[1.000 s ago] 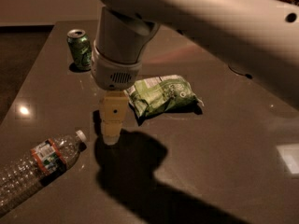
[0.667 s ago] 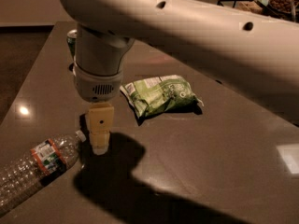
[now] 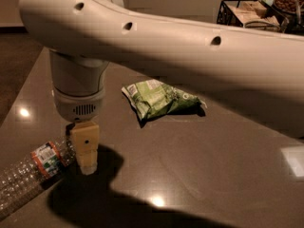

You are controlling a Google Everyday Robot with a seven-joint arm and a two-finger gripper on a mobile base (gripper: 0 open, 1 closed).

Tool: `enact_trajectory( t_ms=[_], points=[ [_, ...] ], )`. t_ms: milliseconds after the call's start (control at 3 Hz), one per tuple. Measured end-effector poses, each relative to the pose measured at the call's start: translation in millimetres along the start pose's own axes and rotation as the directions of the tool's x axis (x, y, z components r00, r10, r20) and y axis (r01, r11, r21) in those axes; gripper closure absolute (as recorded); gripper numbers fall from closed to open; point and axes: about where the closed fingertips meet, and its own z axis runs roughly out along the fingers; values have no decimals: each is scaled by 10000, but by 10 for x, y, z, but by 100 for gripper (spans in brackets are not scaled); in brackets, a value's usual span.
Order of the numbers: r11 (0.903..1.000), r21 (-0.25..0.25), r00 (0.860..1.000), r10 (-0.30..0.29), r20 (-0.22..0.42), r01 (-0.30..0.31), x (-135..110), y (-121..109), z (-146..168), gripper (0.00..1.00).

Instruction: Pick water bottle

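While the bottle lies flat, my gripper hangs just beside it. Open or closed, I cannot tell.

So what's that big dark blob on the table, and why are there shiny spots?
Camera view: the blob is the shadow of the arm, falling on the table below the pincer, which hangs beside the neck of the water bottle; the bright spots are light glare off the glossy top.

water bottle cap hidden behind claw, base cut off at left
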Motion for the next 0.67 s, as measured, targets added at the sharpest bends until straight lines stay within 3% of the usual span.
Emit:
enact_trajectory(
  t_ms=[667],
  points=[
    [9997,-97,9983,-221,-535,216,-180,211,234,0]
  ],
)
